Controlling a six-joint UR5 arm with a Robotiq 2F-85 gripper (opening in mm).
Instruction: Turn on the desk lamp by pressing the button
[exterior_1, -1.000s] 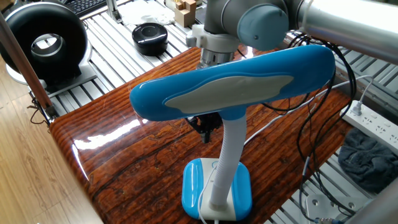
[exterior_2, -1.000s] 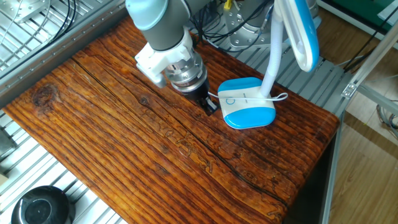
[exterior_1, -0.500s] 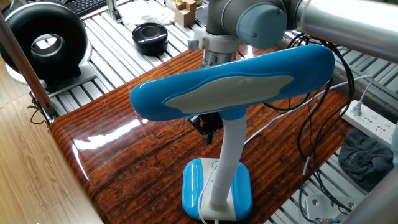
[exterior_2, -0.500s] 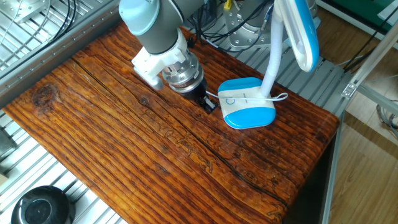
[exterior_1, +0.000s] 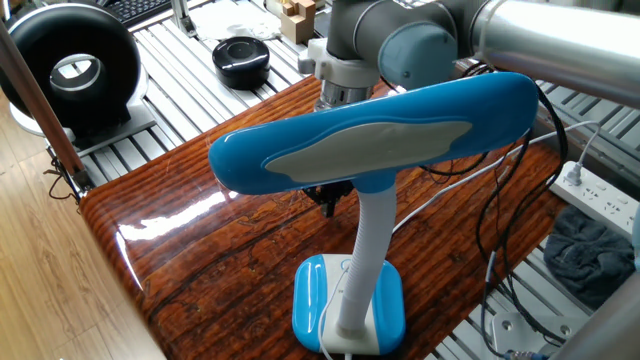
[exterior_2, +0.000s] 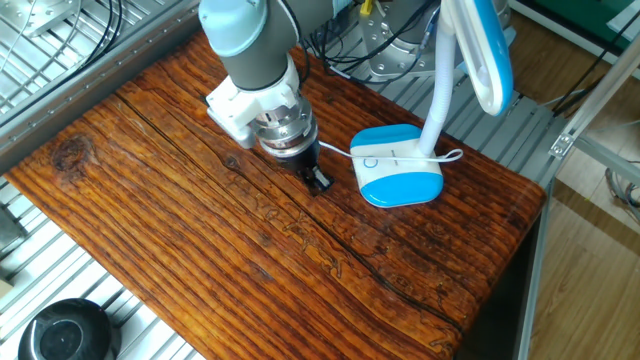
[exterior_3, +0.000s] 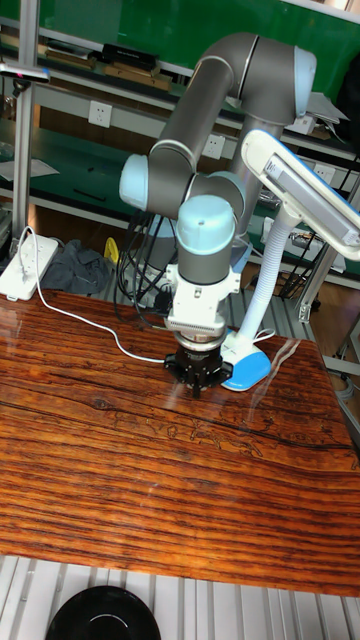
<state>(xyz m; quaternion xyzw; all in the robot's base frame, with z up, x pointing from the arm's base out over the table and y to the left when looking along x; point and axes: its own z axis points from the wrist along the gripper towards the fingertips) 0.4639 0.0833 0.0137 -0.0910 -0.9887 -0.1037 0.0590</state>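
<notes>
Gripper: I see my small black two-finger gripper (exterior_2: 318, 181) pointing down at the glossy reddish-brown wooden tabletop (exterior_2: 200, 250), its tip low over the boards. From the tall fixed view it shows as a dark cluster (exterior_3: 199, 375) under the silver wrist.
Fingers: they are pressed together; one fixed view gives me the tips clearly, though in another the lamp head covers most of them (exterior_1: 330, 200).
Desk lamp: the glossy sky-blue lamp with a wide oblong head and pale grey-white panel (exterior_1: 380, 135) stands upright on the table; its white neck rises from a square blue-and-white base (exterior_2: 396, 165) near the table's edge.
Button: I make out a small ring mark on the white top of the base (exterior_2: 371, 162), on the side facing the gripper.
Gripper to lamp: the gripper sits just beside the base, apart from it, with bare wood between them; it touches nothing on the lamp that I can see.
Cable: a thin white cord (exterior_3: 90, 320) runs across the tabletop toward the lamp base.
Surroundings: a white power strip (exterior_3: 22, 262) lies off the table's far corner, and a black round fan-like device (exterior_1: 75, 70) sits on the metal slatted bench beyond the table.
</notes>
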